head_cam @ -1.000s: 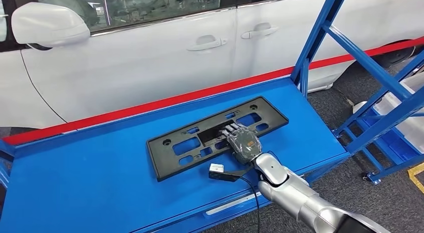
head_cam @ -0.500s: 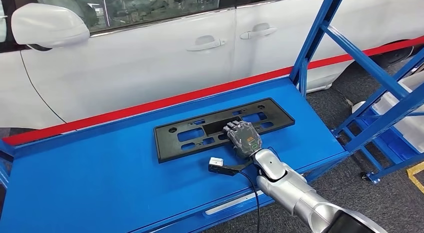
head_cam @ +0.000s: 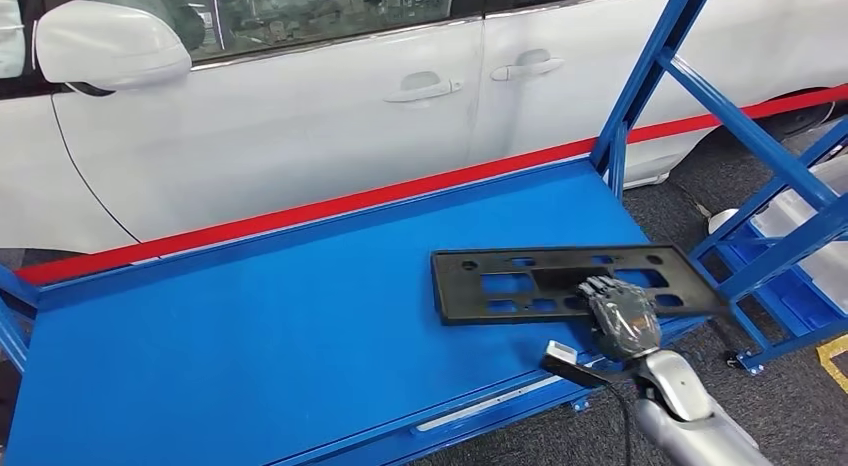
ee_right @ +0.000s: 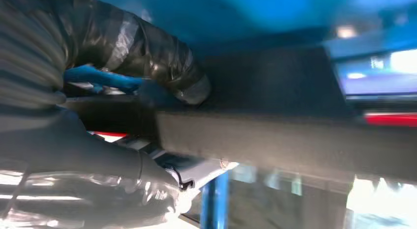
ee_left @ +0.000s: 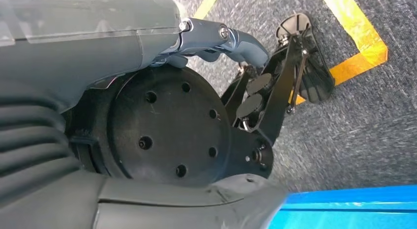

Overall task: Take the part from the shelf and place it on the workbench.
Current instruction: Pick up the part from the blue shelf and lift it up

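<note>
The part [head_cam: 520, 283] is a long black plastic plate with several cut-outs. It is over the right end of the blue workbench [head_cam: 250, 326], and its right end juts past the bench edge. My right hand [head_cam: 622, 316] grips the plate's near edge. In the right wrist view the thumb [ee_right: 162, 67] lies on one face of the plate [ee_right: 275, 96] and the other fingers are over its top face. In the left wrist view my left hand [ee_left: 98, 37] hangs over the floor, and its fingers stand open.
A white car [head_cam: 300, 116] stands close behind the bench, past a red strip [head_cam: 300, 211]. The blue shelf frame [head_cam: 740, 126] rises at the right, with grey carpet [head_cam: 690, 186] beneath it. A small camera bracket [head_cam: 565, 361] sticks out at my right wrist.
My right hand has carried the plate from the middle of the bench to its right end, where it now overhangs the edge. The head view has shifted slightly.
</note>
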### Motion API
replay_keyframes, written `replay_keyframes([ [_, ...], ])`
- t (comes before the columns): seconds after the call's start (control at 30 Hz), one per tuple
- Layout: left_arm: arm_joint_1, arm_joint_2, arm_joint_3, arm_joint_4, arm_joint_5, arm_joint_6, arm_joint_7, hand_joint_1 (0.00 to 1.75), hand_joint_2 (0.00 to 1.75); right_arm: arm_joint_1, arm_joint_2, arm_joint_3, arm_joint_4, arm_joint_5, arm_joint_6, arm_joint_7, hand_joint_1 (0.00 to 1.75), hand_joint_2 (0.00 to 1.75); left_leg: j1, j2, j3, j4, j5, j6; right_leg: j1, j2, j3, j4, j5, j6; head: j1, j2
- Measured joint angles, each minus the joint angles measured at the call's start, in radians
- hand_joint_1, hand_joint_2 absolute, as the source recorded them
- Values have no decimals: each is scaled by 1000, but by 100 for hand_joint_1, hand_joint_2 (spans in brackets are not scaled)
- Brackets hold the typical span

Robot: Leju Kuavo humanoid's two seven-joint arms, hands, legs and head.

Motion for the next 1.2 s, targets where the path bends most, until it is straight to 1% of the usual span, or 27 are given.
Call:
replay_keyframes([
  [0.07,-1,0,-9,0,-3,8,-7,0,175,97,-2,-108,-55,10,20,-62,175,175,-1,-3,0,1,-1,1,-1,-3,0,0,-2,2,0,0],
  [0.13,-2,0,-12,0,-2,11,-11,0,175,169,7,-207,-103,33,40,-121,175,175,-2,-11,-1,1,0,4,-2,-11,1,-1,-3,5,0,0],
  [0.2,-4,0,-13,0,1,14,-16,0,175,216,21,-296,-146,57,62,-169,175,175,-3,-19,-3,2,2,5,-2,-19,3,-1,-5,4,0,0],
  [0.3,-5,-2,-13,0,3,20,-22,0,175,260,45,-420,-210,76,116,-229,175,175,-3,-27,-3,3,3,6,-3,-24,7,-2,-6,2,0,0],
  [0.4,-5,-4,-13,0,3,23,-31,0,175,283,75,-565,-273,92,207,-311,175,175,-3,-29,-2,3,3,7,-4,-25,12,-4,-6,0,0,0],
  [0.53,-6,-5,-13,0,1,26,-42,0,175,285,145,-769,-348,111,327,-443,175,175,-9,-29,-3,4,3,8,-11,-25,14,-7,-5,-1,0,0],
  [0.67,-9,-6,-13,0,-1,40,-45,0,175,260,203,-940,-398,126,381,-512,175,175,-12,-22,-2,5,1,10,-13,-17,16,-10,-2,-3,0,0],
  [0.77,-14,-11,-12,0,15,81,-42,0,175,249,240,-997,-420,149,389,-534,175,175,-15,-14,-3,5,-2,16,-16,-11,17,-13,1,-1,0,0],
  [0.83,-22,-18,-6,0,40,115,-44,0,175,223,258,-981,-423,196,353,-504,175,175,-16,-8,-6,6,-2,22,-18,-3,17,-13,5,3,0,0],
  [0.87,-26,-21,-1,0,52,127,-46,0,175,199,264,-945,-416,237,317,-455,175,175,-15,-2,-8,6,-1,26,-21,4,17,-11,8,7,0,0],
  [0.9,-30,-24,6,0,63,137,-50,0,175,165,266,-890,-400,283,272,-376,175,175,-13,4,-7,6,2,30,-22,9,12,-5,8,10,0,0],
  [0.93,-32,-25,12,0,70,141,-54,0,175,117,266,-810,-371,329,229,-273,175,175,-11,11,-7,5,7,35,-23,11,2,9,1,12,0,0],
  [0.97,-33,-26,18,0,74,139,-58,0,175,51,266,-708,-327,371,191,-153,175,175,-9,20,-9,4,10,38,-24,11,-16,41,-18,13,1,0],
  [1.0,-33,-26,22,0,75,132,-61,0,175,-21,266,-592,-279,402,164,-37,175,175,-11,29,-11,3,13,40,-23,8,-42,93,-46,12,1,0],
  [1.03,-30,-25,25,0,76,119,-64,0,175,-91,266,-468,-231,424,145,57,175,175,-13,37,-15,3,15,41,-21,7,-73,162,-78,10,1,0],
  [1.07,-27,-23,27,0,77,104,-65,0,175,-148,267,-349,-192,437,134,126,175,175,-15,44,-18,3,16,41,-20,6,-104,233,-105,6,1,0],
  [1.1,-24,-22,29,0,77,90,-65,0,175,-187,267,-240,-162,442,129,172,175,175,-18,45,-20,3,17,42,-17,7,-127,287,-115,0,1,0],
  [1.13,-22,-20,32,0,78,79,-64,0,175,-212,265,-145,-140,443,126,202,175,175,-21,41,-20,3,19,43,-13,7,-134,308,-107,-8,1,0],
  [1.17,-21,-20,35,0,78,70,-63,0,175,-228,262,-64,-124,440,124,226,175,175,-24,33,-19,3,20,45,-8,8,-124,288,-80,-19,1,0],
  [1.2,-20,-20,37,0,78,62,-61,0,175,-240,255,4,-114,436,121,245,175,175,-28,23,-16,3,20,46,-1,9,-98,233,-40,-35,1,0],
])
